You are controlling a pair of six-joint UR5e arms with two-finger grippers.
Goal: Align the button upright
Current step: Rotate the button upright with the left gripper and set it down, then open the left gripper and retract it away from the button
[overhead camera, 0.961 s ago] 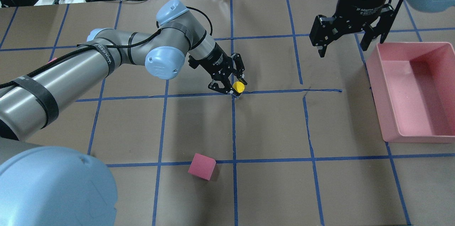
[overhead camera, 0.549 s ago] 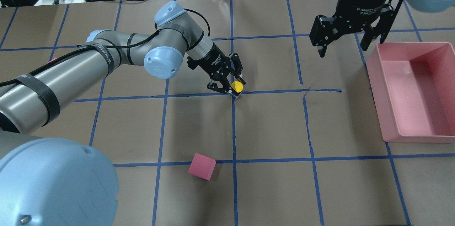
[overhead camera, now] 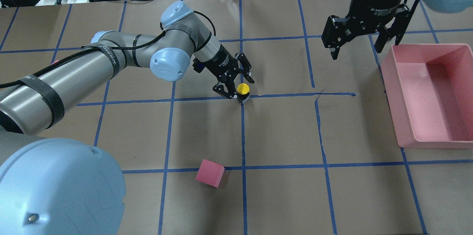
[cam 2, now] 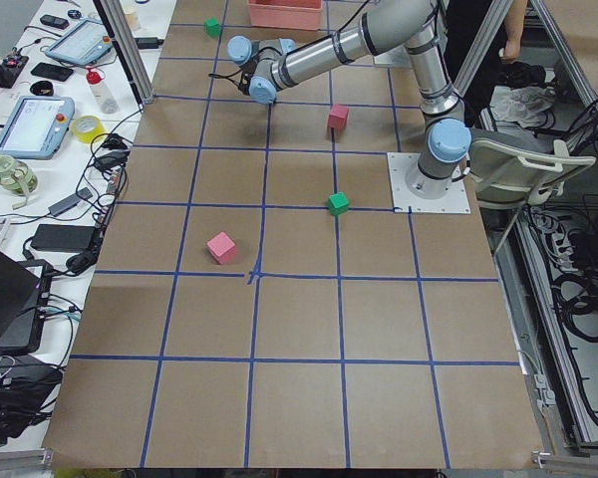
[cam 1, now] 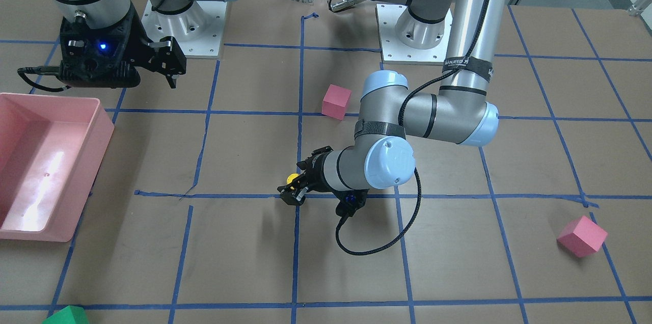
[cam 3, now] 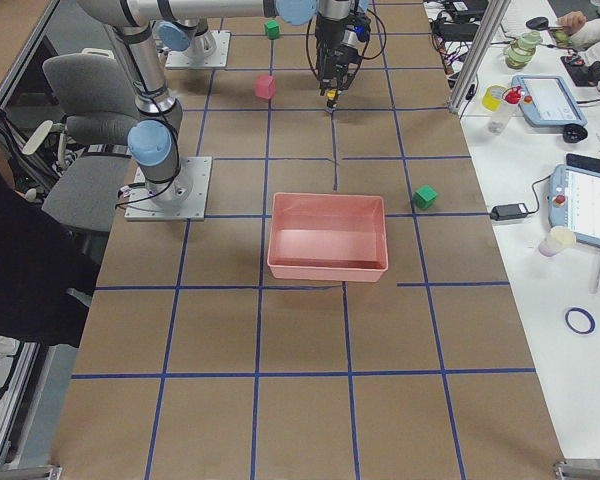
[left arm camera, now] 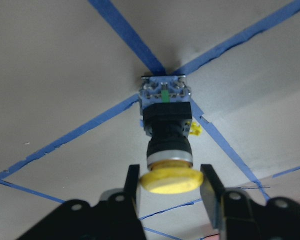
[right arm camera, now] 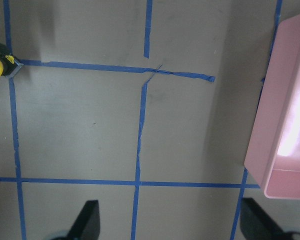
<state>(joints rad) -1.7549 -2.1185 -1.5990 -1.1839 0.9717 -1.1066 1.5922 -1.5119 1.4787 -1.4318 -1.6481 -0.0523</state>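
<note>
The button (overhead camera: 242, 89) stands on the blue tape crossing near the table's middle, yellow cap up and black base down. In the left wrist view the button (left arm camera: 166, 125) rests on its whitish-green end with the cap nearest the camera. My left gripper (overhead camera: 239, 88) comes in low from the left, and its fingers (left arm camera: 132, 182) are opening on both sides of the cap. The button's cap also shows in the front view (cam 1: 293, 178). My right gripper (overhead camera: 357, 48) hangs open and empty above the far right of the table, well away from the button.
A pink bin (overhead camera: 391, 79) sits at the right edge, below the right gripper. A pink cube (overhead camera: 210, 173) lies near the front centre. Another pink cube (cam 1: 581, 236) and a green cube (cam 1: 66, 315) lie on the far side. Cables and devices line the table's far edge.
The left gripper shifted slightly left and back with the cap between its fingers, so the cap now sits over the base. The right arm has not moved.
</note>
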